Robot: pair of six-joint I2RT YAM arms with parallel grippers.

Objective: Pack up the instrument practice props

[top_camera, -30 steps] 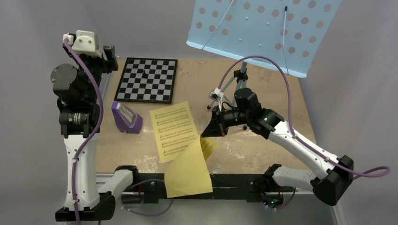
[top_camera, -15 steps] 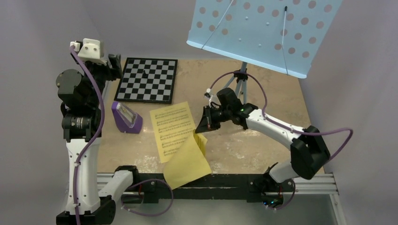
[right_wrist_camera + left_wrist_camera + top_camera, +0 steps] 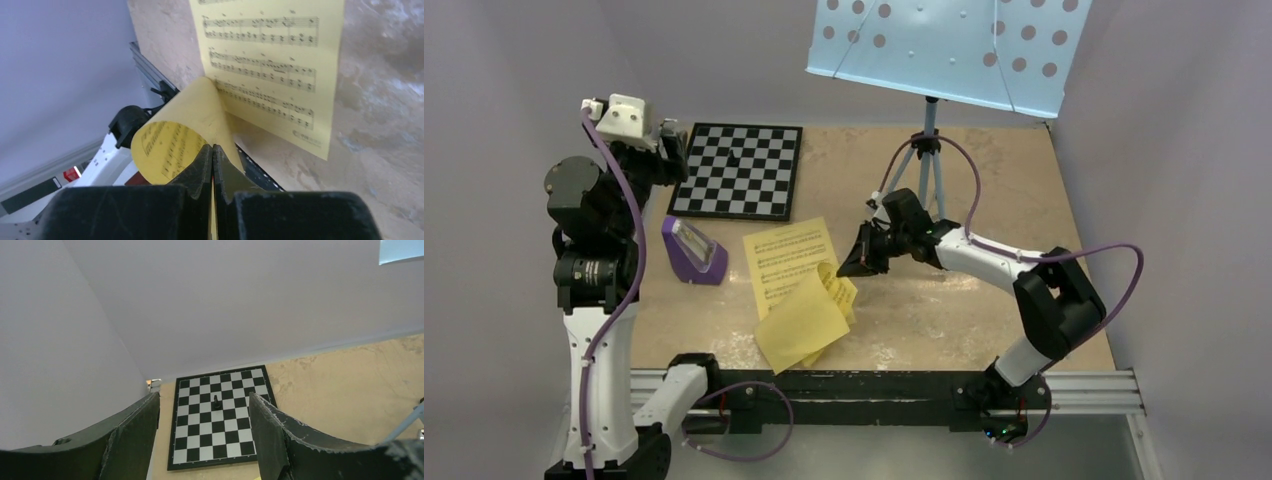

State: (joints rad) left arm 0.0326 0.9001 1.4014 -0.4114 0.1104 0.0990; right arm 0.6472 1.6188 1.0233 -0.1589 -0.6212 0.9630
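Observation:
A yellow music sheet [image 3: 786, 262] lies flat mid-table. My right gripper [image 3: 848, 268] is shut on the edge of a second, curled yellow sheet [image 3: 806, 322] that droops towards the table's front edge. In the right wrist view the jaws [image 3: 212, 148] pinch this curled sheet [image 3: 170, 142], with the flat sheet [image 3: 270, 65] beyond. The purple metronome [image 3: 692, 250] stands left of the sheets. The light blue music stand [image 3: 939, 45] stands at the back on its tripod [image 3: 927, 165]. My left gripper [image 3: 667, 142] is open and empty, raised over the table's left side [image 3: 204, 399].
The black-and-white checkerboard [image 3: 739, 170] lies at the back left, with a small dark piece [image 3: 216, 402] on it in the left wrist view. Grey walls close in the back and both sides. A black rail [image 3: 904, 385] runs along the front edge.
My right gripper has moved down towards the table with the curled sheet. The stand's tray has shifted back and upward in view.

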